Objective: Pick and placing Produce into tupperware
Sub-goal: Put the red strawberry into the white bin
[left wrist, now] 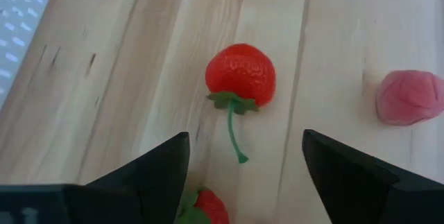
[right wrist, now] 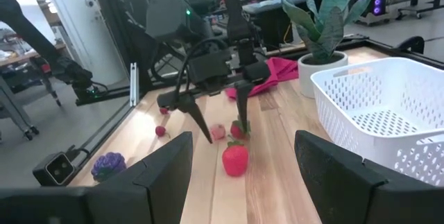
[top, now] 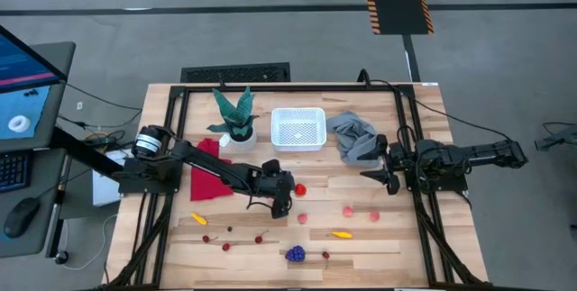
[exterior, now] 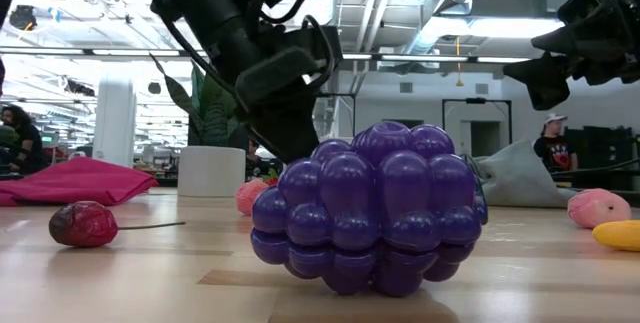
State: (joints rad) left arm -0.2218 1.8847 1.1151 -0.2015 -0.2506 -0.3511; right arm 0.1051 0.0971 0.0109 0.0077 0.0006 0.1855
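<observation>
My left gripper (top: 287, 199) hangs open and tipped downward over the middle of the table. One red strawberry (left wrist: 241, 75) with a green stem lies on the wood just ahead of its fingertips. A second strawberry (left wrist: 205, 207) shows low between the fingers; I cannot tell whether a finger touches it. A pink ball (left wrist: 409, 98) lies off to one side. The white tupperware (top: 298, 129) stands at the far middle. The purple grape bunch (top: 295, 254) rests near the front edge. My right gripper (top: 382, 170) waits open at the right, held level above the table.
Cherries (top: 206, 238), yellow pieces (top: 342, 233) and pink balls (top: 348, 211) are scattered over the near half. A red cloth (top: 207, 176) and a potted plant (top: 236, 118) sit at the far left, and a grey cloth (top: 352, 136) lies right of the tupperware. A black frame borders the table.
</observation>
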